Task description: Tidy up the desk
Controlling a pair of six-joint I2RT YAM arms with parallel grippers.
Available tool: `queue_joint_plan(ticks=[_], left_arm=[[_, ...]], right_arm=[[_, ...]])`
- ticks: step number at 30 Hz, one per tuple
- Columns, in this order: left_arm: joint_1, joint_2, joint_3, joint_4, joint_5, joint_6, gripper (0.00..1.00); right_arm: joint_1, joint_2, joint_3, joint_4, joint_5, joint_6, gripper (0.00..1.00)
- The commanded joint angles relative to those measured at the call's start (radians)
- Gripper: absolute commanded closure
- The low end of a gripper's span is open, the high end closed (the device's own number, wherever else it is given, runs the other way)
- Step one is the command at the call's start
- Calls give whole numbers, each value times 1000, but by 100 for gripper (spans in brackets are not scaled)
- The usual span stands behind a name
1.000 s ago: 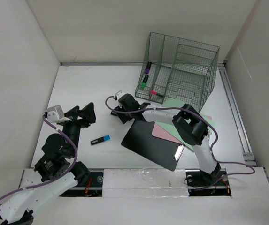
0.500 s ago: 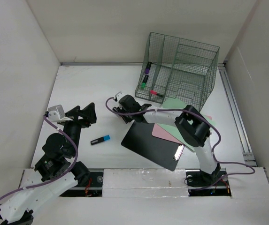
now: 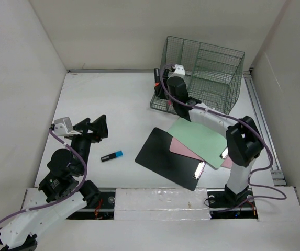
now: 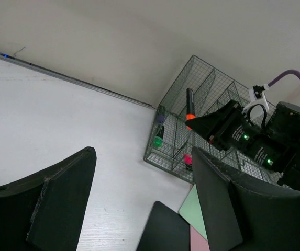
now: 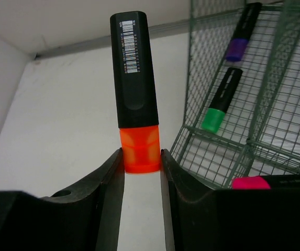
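Right hand has swung to the rack; its wrist view shows an orange highlighter clamped; left hand spread apart.

The rack stands on the desk. Two highlighters lie in its left compartment. At the rack's left edge, the right gripper holds the gripped highlighter upright. Before the rack, sheets overlap a clipboard. A loose highlighter lies farther front-left.

A barcode label runs down the black body of the orange marker, near its top end. The tiny numbers beside the bars are too small to read. No other words or signs can be read.
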Motion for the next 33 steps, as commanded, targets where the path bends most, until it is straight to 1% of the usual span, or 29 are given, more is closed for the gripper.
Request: queue_joint_plan(ticks=[1,2,7,11,14,17,19,20,21,26,27,28,29,30,33], left_arm=[[2,-7,15,35,9,11,31],[2,-8,15,35,12,11,31],[2,-21,15,32,12,9,31],[2,-30,15,29,15,8,31],[2,-33,12,27,17,6,31],[2,-34,13,29,22,5,31],[2,-34,12,31,22,6,31],[2,-31,12,26,25,5,31],[2,-30,13,26,25,5,31],[2,-35,12,27,20,6,31],[2,-33,12,26,23,6,31],[2,-34,12,27,19,6,31],[2,-34,12,30,19,6,31],[2,-31,10,34,15,8,31],[2,-24,13,29,19,8,31]], right_arm=[[-3,19,-15,122,99,199,97],[-3,30,2,124,152,215,97],[-3,70,59,118,236,316,97],[17,98,88,93,367,368,98],[27,121,106,79,426,401,98],[27,154,140,67,444,422,97],[27,167,170,39,464,428,94],[27,177,178,33,481,428,92],[27,181,184,29,483,428,85],[6,179,178,27,509,434,75],[6,178,180,26,509,434,70],[-5,174,180,24,503,427,61],[-5,174,180,24,497,427,61],[-14,176,184,26,487,422,52],[-14,178,195,35,454,375,43]])
